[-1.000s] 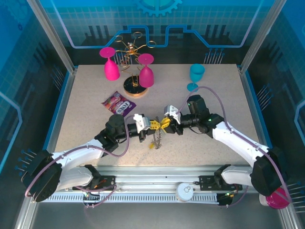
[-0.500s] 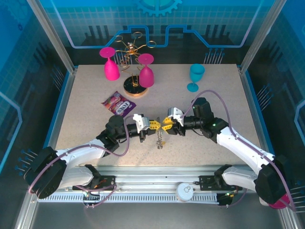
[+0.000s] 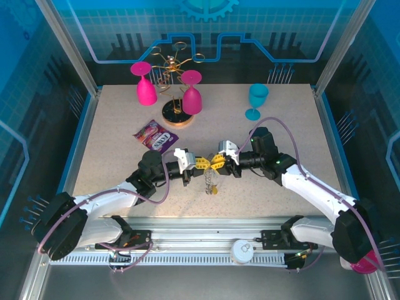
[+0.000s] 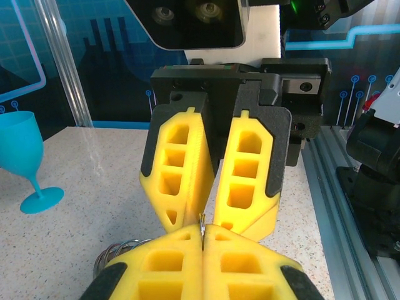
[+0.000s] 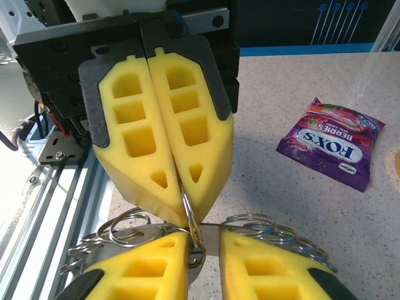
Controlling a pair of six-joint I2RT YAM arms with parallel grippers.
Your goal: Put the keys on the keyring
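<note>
I see a speckled counter (image 3: 112, 144). At its far edge a gold wire stand (image 3: 170, 61) rises from a round base. Two pink glasses sit bowl-down: one (image 3: 145, 87) left of the stand, one (image 3: 191, 94) over its base. A teal glass (image 3: 256, 100) stands upright, far right. A purple packet (image 3: 155, 135) lies flat, nearer me.

Blue-panelled lab enclosure (image 3: 206, 37), aluminium rails (image 3: 206, 240).
</note>
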